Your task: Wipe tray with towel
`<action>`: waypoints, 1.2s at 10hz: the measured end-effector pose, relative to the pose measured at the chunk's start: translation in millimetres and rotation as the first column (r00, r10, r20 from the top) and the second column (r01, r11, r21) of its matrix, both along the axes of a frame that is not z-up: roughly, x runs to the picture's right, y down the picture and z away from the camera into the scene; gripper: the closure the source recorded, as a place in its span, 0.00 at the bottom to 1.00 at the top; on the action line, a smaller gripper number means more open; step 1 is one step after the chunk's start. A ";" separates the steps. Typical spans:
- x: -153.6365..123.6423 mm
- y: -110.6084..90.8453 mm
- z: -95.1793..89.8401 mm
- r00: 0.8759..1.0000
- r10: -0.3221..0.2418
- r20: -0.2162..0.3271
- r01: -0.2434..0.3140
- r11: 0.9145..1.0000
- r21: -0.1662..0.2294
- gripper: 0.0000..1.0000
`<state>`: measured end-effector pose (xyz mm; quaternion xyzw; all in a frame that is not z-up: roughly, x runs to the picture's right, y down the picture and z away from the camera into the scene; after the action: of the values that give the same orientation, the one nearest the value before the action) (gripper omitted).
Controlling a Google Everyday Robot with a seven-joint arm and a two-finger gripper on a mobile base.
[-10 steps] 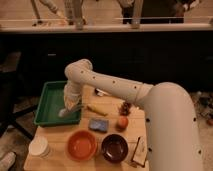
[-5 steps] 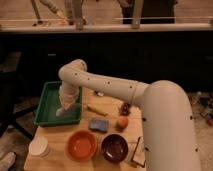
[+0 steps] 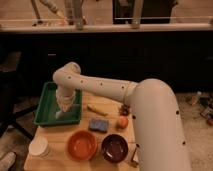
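Green plastic forms the tray, which sits at the far left of the wooden table. The white arm comes in from the near right, bends at an elbow above the tray's far edge and drops straight down inside it. The gripper hangs at the arm's end over the tray's middle, low above the floor. Its 2 fingers are closed tight together, and the pale towel bunches at their tip, so they appear to be pinching it. The towel hangs above the tray floor, just left of and nearer than the gripper, inside the raised sides and clear of the left wall. On the table right of the tray, a thin yellow item lies slanted. Nearer than that sits a blue sponge, with a round orange fruit just to its right. Along the near edge stand a white cup at the left, an orange bowl in the middle and a dark bowl beside it, close to the arm's thick base.
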<state>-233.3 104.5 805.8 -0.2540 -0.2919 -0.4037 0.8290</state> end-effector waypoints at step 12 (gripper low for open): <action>-17.1 44.2 61.4 0.994 -0.111 -0.009 0.107 0.976 -0.189 1.00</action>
<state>-250.4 148.7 867.2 -0.3510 -0.3063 -0.4164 0.7808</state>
